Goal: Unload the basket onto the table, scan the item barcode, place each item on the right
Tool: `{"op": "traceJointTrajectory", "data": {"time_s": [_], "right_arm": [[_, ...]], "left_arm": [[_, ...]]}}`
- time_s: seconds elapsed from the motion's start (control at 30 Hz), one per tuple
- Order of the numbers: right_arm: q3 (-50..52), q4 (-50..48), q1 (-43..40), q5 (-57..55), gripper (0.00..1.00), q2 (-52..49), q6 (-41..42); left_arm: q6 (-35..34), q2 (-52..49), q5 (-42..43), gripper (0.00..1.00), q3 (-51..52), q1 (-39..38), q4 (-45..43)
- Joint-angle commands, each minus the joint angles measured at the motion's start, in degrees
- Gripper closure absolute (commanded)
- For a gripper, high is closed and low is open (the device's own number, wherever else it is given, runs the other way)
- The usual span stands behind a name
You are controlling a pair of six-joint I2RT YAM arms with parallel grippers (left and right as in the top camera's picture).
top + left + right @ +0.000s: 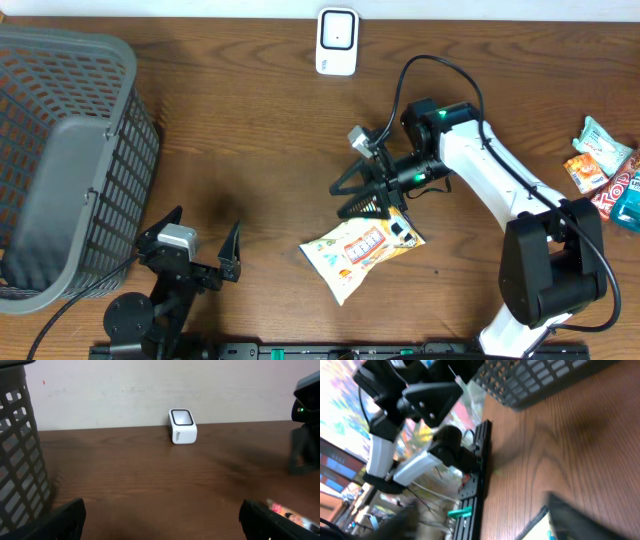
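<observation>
Blurred at the lower corners of the right wrist view, my right fingers (580, 517) stand wide apart, holding nothing. From overhead, my right gripper (340, 202) hangs near mid-frame, high up by the snack packet (362, 250), which lies flat on the table (260, 120) a little below center. My left gripper (200, 248) sits at lower left beside the basket (130, 180), jaws spread wide and empty. The white scanner (337, 42) stands at top center, well apart from the packet. More packets (605, 170) lie at the right edge.
</observation>
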State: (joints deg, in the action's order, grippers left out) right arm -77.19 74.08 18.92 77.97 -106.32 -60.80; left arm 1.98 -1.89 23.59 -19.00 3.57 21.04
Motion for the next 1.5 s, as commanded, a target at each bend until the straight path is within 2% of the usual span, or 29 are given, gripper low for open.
{"op": "traceJointTrajectory", "data": {"time_s": [0.0, 0.23, 0.47, 0.53, 0.6, 0.67, 0.7, 0.73, 0.83, 0.93, 1.03, 1.07, 1.1, 1.23, 1.33, 1.47], "right_arm": [[-0.74, 0.09, 1.57, -4.37, 0.01, 1.51, -0.81], [-6.01, 4.24, 1.05, -17.75, 0.01, 8.98, 6.40], [-7.69, 2.75, 1.44, -40.72, 0.01, 26.77, 29.29], [-7.28, 1.64, 2.27, -51.47, 0.01, 32.11, 41.68], [-6.69, 0.09, 3.17, -64.37, 0.01, 36.26, 58.12], [-5.55, 1.77, 4.00, -79.65, 0.01, 39.71, 84.83], [-4.81, 3.08, 4.48, -83.32, 0.01, 40.96, 94.53], [-3.30, 4.17, 5.22, -85.18, 0.01, 42.51, 105.92], [1.62, 4.15, 6.64, -81.29, 0.01, 45.07, 125.17], [8.59, 0.35, 8.31, -78.23, 0.01, 45.70, 137.35], [17.38, -7.69, 10.25, -77.94, 0.01, 44.37, 143.95], [20.11, -11.15, 10.91, -77.00, 0.04, 43.63, 145.02], [23.58, -16.39, 11.76, -75.10, 0.11, 42.49, 145.22], [32.20, -32.00, 14.47, -69.22, 0.14, 37.51, 145.17], [34.97, -37.16, 16.15, -68.35, 0.19, 33.24, 145.17], [35.21, -37.29, 17.59, -68.78, 0.20, 27.93, 145.20]], "left_arm": [[0.79, 0.11, -0.31, 0.02, -0.33, -0.22, -0.07], [0.79, 0.11, -0.33, 0.02, -0.33, -0.22, -0.07], [0.79, 0.11, -0.31, 0.02, -0.33, -0.22, -0.07], [0.79, 0.11, -0.31, 0.02, -0.33, -0.22, -0.07], [0.79, 0.11, -0.33, 0.02, -0.33, -0.22, -0.07], [0.79, 0.11, -0.33, 0.02, -0.33, -0.22, -0.07], [0.79, 0.11, -0.33, 0.02, -0.33, -0.22, -0.07], [0.79, 0.11, -0.33, 0.02, -0.33, -0.22, -0.07], [0.79, 0.11, -0.31, 0.02, -0.33, -0.22, -0.07], [0.79, 0.11, -0.31, 0.02, -0.33, -0.22, -0.07], [0.79, 0.11, -0.31, 0.02, -0.33, -0.22, -0.07], [0.79, 0.11, -0.31, 0.02, -0.33, -0.22, -0.07], [0.79, 0.11, -0.31, 0.02, -0.33, -0.22, -0.07], [0.79, 0.11, -0.33, 0.02, -0.33, -0.22, -0.07], [0.79, 0.11, -0.31, 0.02, -0.33, -0.22, -0.07], [0.79, 0.11, -0.31, 0.02, -0.33, -0.22, -0.07]]}}
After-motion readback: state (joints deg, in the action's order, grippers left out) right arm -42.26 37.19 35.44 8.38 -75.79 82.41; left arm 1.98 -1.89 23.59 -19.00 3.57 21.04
